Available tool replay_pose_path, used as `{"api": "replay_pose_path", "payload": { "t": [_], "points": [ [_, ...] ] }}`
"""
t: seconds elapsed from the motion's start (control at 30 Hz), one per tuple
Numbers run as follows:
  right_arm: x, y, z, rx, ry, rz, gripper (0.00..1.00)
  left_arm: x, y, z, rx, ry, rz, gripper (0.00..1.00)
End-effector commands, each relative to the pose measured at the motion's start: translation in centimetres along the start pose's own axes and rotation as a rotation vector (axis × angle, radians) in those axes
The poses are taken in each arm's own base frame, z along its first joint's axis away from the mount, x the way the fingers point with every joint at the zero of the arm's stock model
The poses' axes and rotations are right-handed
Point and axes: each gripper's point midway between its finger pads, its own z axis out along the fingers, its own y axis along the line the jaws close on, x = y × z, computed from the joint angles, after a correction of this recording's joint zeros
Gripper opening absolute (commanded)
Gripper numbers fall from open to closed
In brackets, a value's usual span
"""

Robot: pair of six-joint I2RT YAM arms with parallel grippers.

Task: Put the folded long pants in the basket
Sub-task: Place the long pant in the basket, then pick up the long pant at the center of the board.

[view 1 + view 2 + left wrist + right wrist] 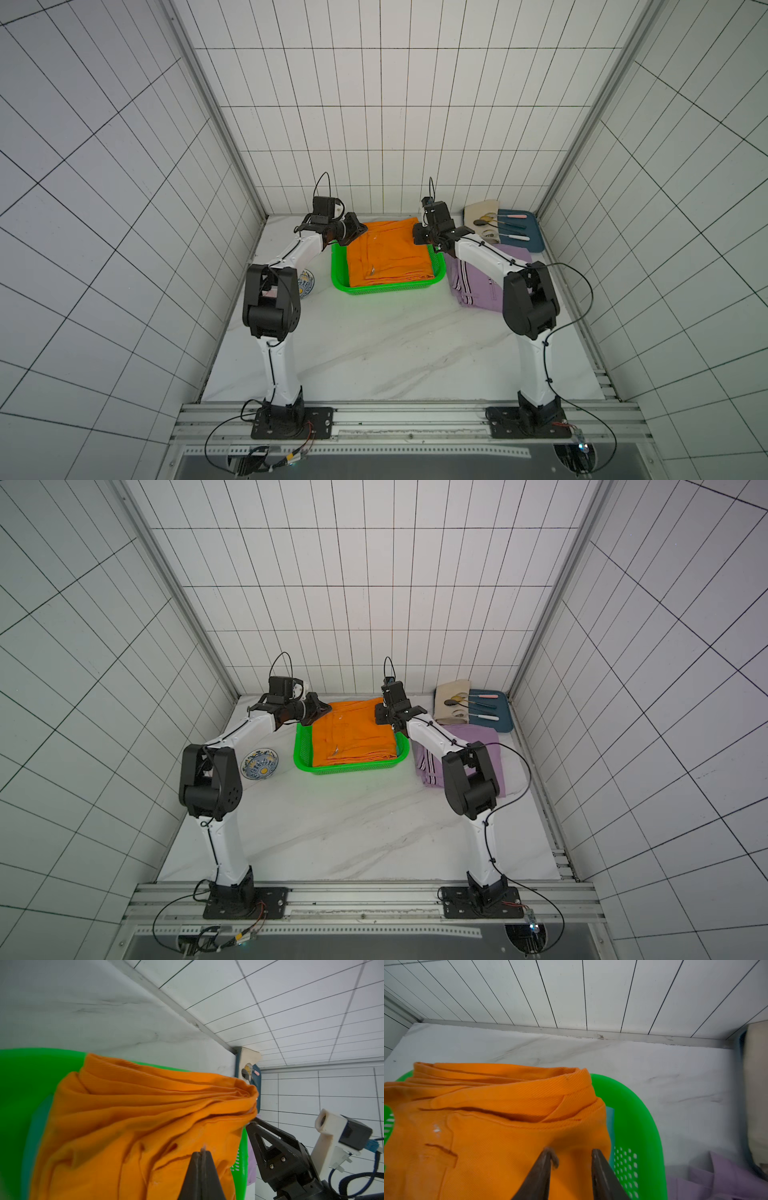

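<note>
Folded orange long pants (386, 253) lie on top in the bright green perforated plastic basket (386, 289), with their far edge riding up over the basket's far rim. At the far left corner of this bundle, the left hand (202, 1152) is seen with its two dark fingers pressed together. Whether any orange cloth is caught between them cannot be told. At the far right corner, the right hand (571, 1153) is held just over the orange cloth with its fingers apart, and orange fabric is seen through the gap. Whether its fingertips touch the cloth cannot be told. A strip of teal cloth (611, 1113) is visible under the orange bundle, inside the basket wall.

Both arms are stretched from the near rail toward the far wall, one on each side of the basket. The basket is placed on the white marbled desk (374, 353), towards the back and about midway across. Just beside its right wall, folded lilac long pants with a black-and-white stripe (478, 286) lie flat on the desk, partly covered by the right arm. Behind these, in the far right corner, a dark blue flat tray (536, 232) with utensils and a cream cloth (478, 212) are seen. A blue-and-white patterned bowl (259, 764) is set on the desk to the left of the basket.
</note>
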Motion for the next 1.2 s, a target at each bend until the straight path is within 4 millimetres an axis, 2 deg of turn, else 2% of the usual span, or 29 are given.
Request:
{"api": "replay_pose_path", "payload": {
  "t": [0.0, 0.07, 0.17, 0.27, 0.37, 0.47, 0.57, 0.63, 0.67, 0.7, 0.73, 0.77, 0.83, 0.87, 0.93, 1.0, 1.17],
  "points": [
    [2.9, -1.3, 2.9, 0.058, 0.083, -0.014, 0.33, 0.7, 4.1, 1.9, -0.057, 0.055, -0.049, 0.00],
    [4.5, -1.7, 3.8, 0.070, 0.102, 0.001, 0.32, 1.0, 6.0, 2.5, -0.074, 0.066, -0.074, 0.00],
    [6.2, -2.0, 4.0, 0.061, 0.121, 0.027, 0.31, 0.8, 8.0, 2.7, -0.082, 0.044, -0.098, 0.00],
    [6.1, -2.0, 3.6, 0.065, 0.124, 0.023, 0.32, 0.4, 9.7, 3.5, -0.101, 0.059, -0.125, 0.00],
    [5.5, -2.0, 2.7, 0.070, 0.127, 0.016, 0.34, 0.4, 10.0, 3.9, -0.098, 0.075, -0.143, 0.00],
    [3.7, -1.8, 0.7, 0.061, 0.080, 0.010, 0.38, 0.7, 8.8, 3.2, -0.084, 0.072, -0.133, 0.00],
    [0.9, -1.4, -2.6, 0.050, -0.002, 0.014, 0.51, 1.5, 5.5, 1.0, -0.054, 0.055, -0.087, 0.00],
    [-0.7, -1.2, -5.6, 0.032, -0.066, 0.026, 0.63, 2.6, 2.2, -1.7, -0.019, 0.028, -0.032, 0.00],
    [-1.4, -1.1, -7.2, 0.024, -0.105, 0.038, 0.69, 3.3, 1.3, -2.9, -0.017, 0.014, -0.014, 0.00],
    [-1.8, -1.2, -8.8, 0.016, -0.142, 0.054, 0.75, 4.1, -0.4, -4.7, -0.001, -0.021, 0.019, 0.10],
    [-1.9, -1.3, -10.5, 0.007, -0.180, 0.074, 0.79, 5.0, -1.9, -6.5, 0.018, -0.053, 0.051, 0.29],
    [-1.9, -1.5, -11.9, 0.001, -0.209, 0.095, 0.81, 5.9, -3.0, -8.1, 0.036, -0.082, 0.077, 0.42],
    [-1.2, -2.0, -14.7, -0.015, -0.259, 0.148, 0.84, 8.1, -4.5, -11.7, 0.055, -0.150, 0.115, 0.75],
    [-0.7, -2.2, -15.6, -0.018, -0.269, 0.172, 0.85, 9.1, -4.8, -13.1, 0.055, -0.178, 0.121, 0.83],
    [1.0, -2.9, -17.4, -0.025, -0.274, 0.227, 0.87, 11.6, -4.7, -15.6, 0.035, -0.237, 0.116, 0.90],
    [2.9, -3.9, -18.7, -0.017, -0.284, 0.288, 0.88, 14.5, -4.4, -16.8, 0.022, -0.251, 0.122, 0.91],
    [8.5, -8.4, -20.6, 0.084, -0.338, 0.554, 0.87, 21.5, -1.7, -17.1, 0.012, -0.191, 0.104, 0.92]
  ]
}}
